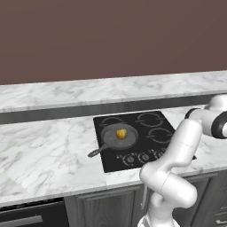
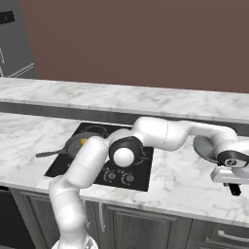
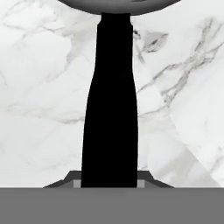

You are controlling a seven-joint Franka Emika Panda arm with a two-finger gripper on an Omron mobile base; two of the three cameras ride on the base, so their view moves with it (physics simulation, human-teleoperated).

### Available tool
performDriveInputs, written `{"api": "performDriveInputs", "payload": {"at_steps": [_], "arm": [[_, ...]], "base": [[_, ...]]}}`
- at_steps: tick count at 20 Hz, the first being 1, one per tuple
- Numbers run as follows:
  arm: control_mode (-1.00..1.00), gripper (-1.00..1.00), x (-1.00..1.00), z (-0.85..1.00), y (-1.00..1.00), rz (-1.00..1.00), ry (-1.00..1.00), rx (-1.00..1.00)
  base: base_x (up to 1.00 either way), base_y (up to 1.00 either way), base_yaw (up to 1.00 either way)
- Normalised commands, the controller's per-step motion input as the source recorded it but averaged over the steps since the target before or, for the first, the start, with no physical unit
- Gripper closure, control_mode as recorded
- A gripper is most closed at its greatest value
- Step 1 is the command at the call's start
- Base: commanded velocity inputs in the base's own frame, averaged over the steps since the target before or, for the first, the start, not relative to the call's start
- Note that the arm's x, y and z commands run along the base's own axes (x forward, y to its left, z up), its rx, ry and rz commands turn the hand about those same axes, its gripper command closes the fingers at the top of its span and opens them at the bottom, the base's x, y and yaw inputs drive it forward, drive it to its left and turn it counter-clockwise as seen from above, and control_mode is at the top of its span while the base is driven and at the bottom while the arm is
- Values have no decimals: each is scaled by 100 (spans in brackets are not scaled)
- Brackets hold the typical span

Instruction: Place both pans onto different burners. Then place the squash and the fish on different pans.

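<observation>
Dark grey metal is seen at centre-left of the left base view, where the skillet (image 1: 119,135) is set on a front-left burner (image 1: 116,135) of the black cooktop (image 1: 137,139), with the squash (image 1: 121,133) resting inside it. Further right, the remaining burners (image 1: 150,119) are left bare. In the right base view the same skillet (image 2: 78,144) is partly hidden behind the arm, and at the far right of the frame the silver pan (image 2: 206,148) is found on the marble counter (image 2: 180,180), off the cooktop, with the gripper (image 2: 233,181) lowered over its handle. In the hand view the black handle (image 3: 110,122) is seen running up the middle to the pan's rim at the top edge, and the fingertips (image 3: 142,180) are pressed together against its lower end, so the handle is judged to be clamped. No fish can be made out. The main risk is judged to lie in the grip so far from the bowl: the pan could droop or twist about the handle when lifted, slip out, or be knocked against the skillet and the squash while being carried across to a free burner.
</observation>
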Motion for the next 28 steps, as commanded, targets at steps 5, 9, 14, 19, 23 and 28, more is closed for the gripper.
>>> {"api": "performDriveInputs", "payload": {"at_steps": [5,9,14,19,23,28], "arm": [[-100,100,0,0,56,14,0,0],[-100,100,0,0,50,15,-3,0],[-100,100,0,0,41,15,-9,0],[-100,100,10,-3,50,12,-5,-1],[-100,100,22,0,38,10,-4,0],[-100,100,20,0,21,4,0,-2]], "base": [[0,0,0],[0,0,0],[0,0,0],[0,0,0],[0,0,0],[0,0,0]]}}
